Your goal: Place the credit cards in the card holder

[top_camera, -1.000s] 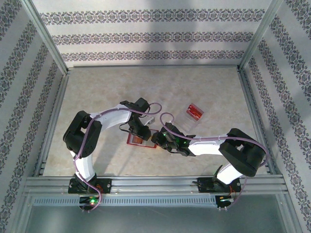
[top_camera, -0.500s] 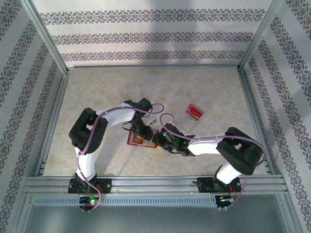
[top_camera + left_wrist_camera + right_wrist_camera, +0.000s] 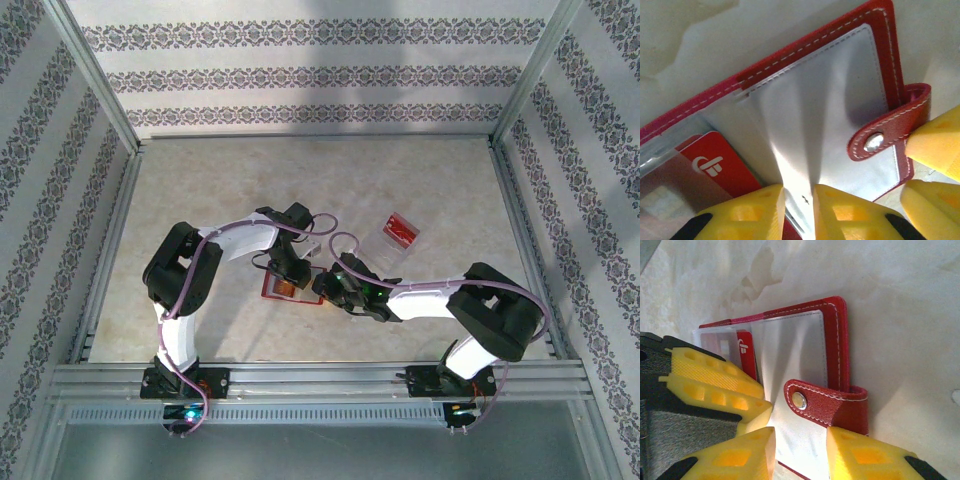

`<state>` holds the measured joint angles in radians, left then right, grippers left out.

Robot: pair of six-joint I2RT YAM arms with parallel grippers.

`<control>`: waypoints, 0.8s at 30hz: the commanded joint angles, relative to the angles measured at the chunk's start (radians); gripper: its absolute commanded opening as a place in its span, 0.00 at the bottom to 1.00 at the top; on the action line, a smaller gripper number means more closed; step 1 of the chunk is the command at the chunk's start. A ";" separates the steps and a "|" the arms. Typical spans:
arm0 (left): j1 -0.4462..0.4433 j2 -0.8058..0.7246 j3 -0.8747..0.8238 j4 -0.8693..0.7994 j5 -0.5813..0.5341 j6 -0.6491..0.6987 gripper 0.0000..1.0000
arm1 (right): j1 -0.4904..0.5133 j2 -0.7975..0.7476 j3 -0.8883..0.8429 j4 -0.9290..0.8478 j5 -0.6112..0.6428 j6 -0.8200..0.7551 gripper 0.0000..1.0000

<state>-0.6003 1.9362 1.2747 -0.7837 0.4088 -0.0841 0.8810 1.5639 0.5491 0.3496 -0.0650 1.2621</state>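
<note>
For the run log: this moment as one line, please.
card holder: open | left fingers: closing on its sleeve | right fingers: at clasp tab, grip unclear | credit card: one sleeved | more red cards: in clear tray

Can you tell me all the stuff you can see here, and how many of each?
wallet: one, red with clear sleeves, lying open mid-table
card: one, red with a white logo, tucked in a wallet sleeve
tray: one, clear, right of the wallet, farther back
cards: red, in the tray, too small to count
table: one, pale beige
walls: three, patterned wallpaper
arms: two, white and black, meeting over the wallet
left fingers: two, yellow, closing on a wallet sleeve
right fingers: two, yellow, beside the wallet's clasp strap
</note>
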 commanded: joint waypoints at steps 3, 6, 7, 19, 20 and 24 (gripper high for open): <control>-0.014 0.027 -0.041 -0.012 -0.021 0.007 0.16 | -0.005 -0.023 -0.009 0.016 0.008 0.005 0.33; -0.013 0.025 -0.044 -0.009 -0.020 0.008 0.13 | -0.007 -0.022 -0.009 0.015 0.005 0.003 0.33; -0.013 0.025 -0.044 -0.011 -0.020 0.008 0.11 | -0.008 -0.022 -0.009 0.015 0.005 0.003 0.33; 0.002 0.006 -0.032 -0.027 -0.010 0.002 0.10 | -0.009 -0.008 -0.001 0.015 -0.013 -0.001 0.33; 0.002 -0.007 -0.020 -0.037 -0.011 0.001 0.18 | -0.009 -0.003 -0.001 0.017 -0.015 0.002 0.33; 0.000 -0.042 -0.013 -0.042 -0.016 -0.018 0.28 | -0.010 0.014 -0.003 0.026 -0.018 0.011 0.33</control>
<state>-0.5961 1.9175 1.2682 -0.7795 0.4133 -0.0883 0.8787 1.5627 0.5491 0.3534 -0.0727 1.2617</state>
